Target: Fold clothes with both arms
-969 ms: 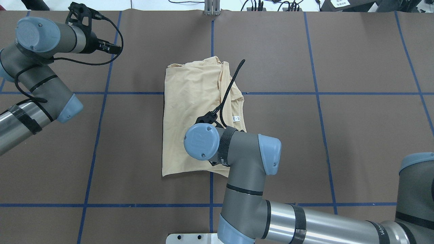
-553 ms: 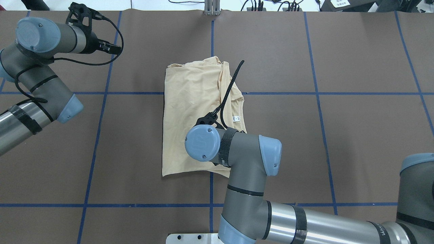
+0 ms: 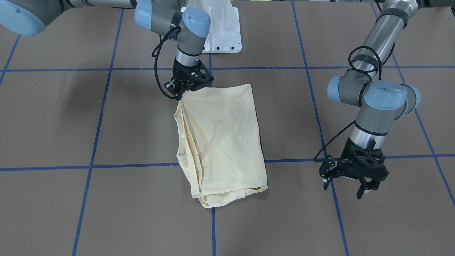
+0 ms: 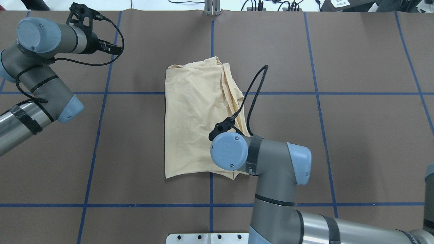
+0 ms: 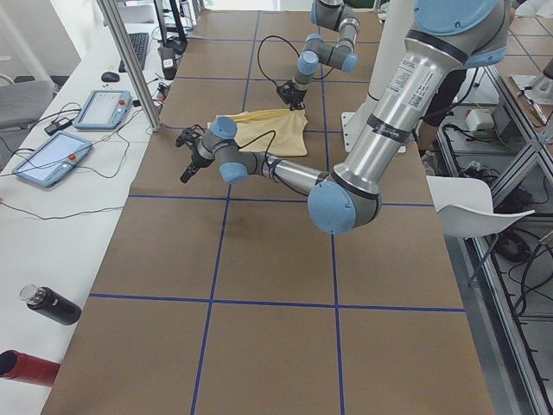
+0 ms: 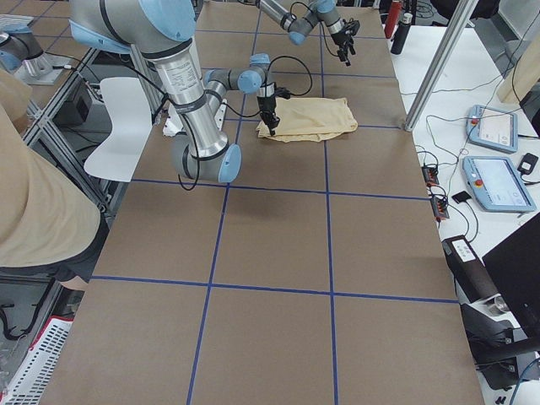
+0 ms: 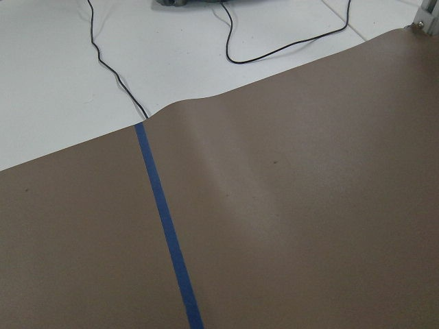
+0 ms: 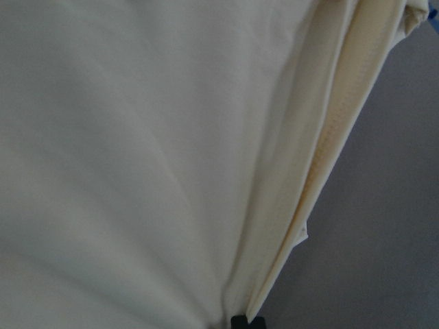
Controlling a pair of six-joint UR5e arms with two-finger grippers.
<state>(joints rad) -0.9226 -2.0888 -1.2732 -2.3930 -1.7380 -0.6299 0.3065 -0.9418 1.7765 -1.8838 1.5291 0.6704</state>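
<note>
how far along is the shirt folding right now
Done: the T-shirt lies folded lengthwise into a narrow rectangle, its layered edges stacked along one long side. In hand: the right gripper appears to pinch the corner nearest the robot's base, while the left gripper hovers open over the table, holding nothing. Left to do: probably the crosswise folds, since the shirt is long.

Brown blue-taped table (image 4: 356,142) carries a folded cream T-shirt (image 4: 190,115).

Overhead, I cannot see the right gripper (image 3: 179,97): its own wrist (image 4: 229,151) covers it at the T-shirt (image 4: 193,112) corner.
</note>
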